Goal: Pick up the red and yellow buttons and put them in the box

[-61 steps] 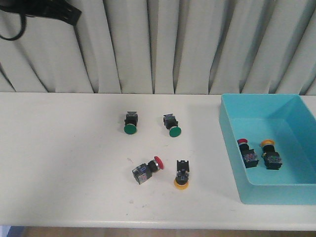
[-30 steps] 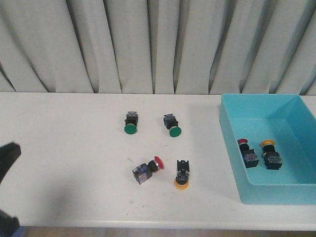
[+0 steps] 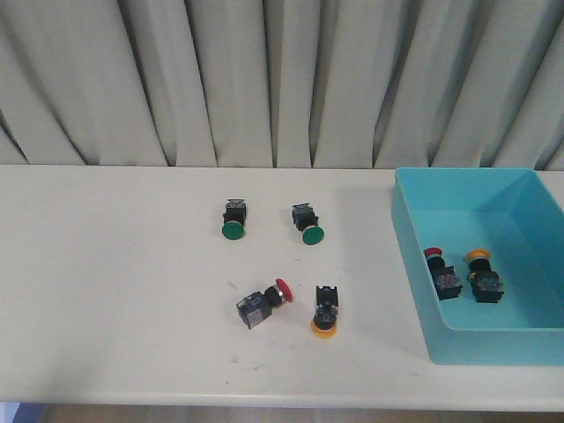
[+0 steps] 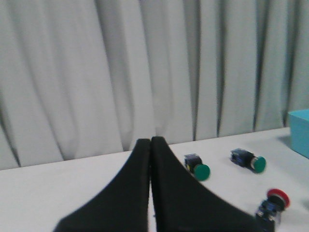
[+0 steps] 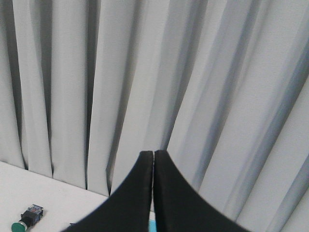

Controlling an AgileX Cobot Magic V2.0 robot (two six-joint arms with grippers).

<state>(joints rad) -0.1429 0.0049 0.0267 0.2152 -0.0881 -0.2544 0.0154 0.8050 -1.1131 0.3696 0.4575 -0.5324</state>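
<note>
A red-capped button (image 3: pixel 263 302) and a yellow-capped button (image 3: pixel 325 312) lie side by side near the table's front middle. The turquoise box (image 3: pixel 414 256) stands at the right and holds one red button (image 3: pixel 441 274) and one yellow button (image 3: pixel 483 275). Neither gripper shows in the front view. My left gripper (image 4: pixel 150 143) is shut and empty; its view shows the red button (image 4: pixel 273 205) at its lower right and the box corner (image 4: pixel 300 130). My right gripper (image 5: pixel 153 154) is shut and empty, facing the curtain.
Two green-capped switches (image 3: pixel 233 220) (image 3: pixel 307 224) lie behind the loose buttons; both show in the left wrist view (image 4: pixel 197 166) (image 4: pixel 248 160), one in the right wrist view (image 5: pixel 26 217). A pleated grey curtain (image 3: pixel 282 79) hangs behind the table.
A dark arm part at the top left a second ago moved down to the lower left edge half a second ago; now it is out of the front view. The buttons have not moved.
</note>
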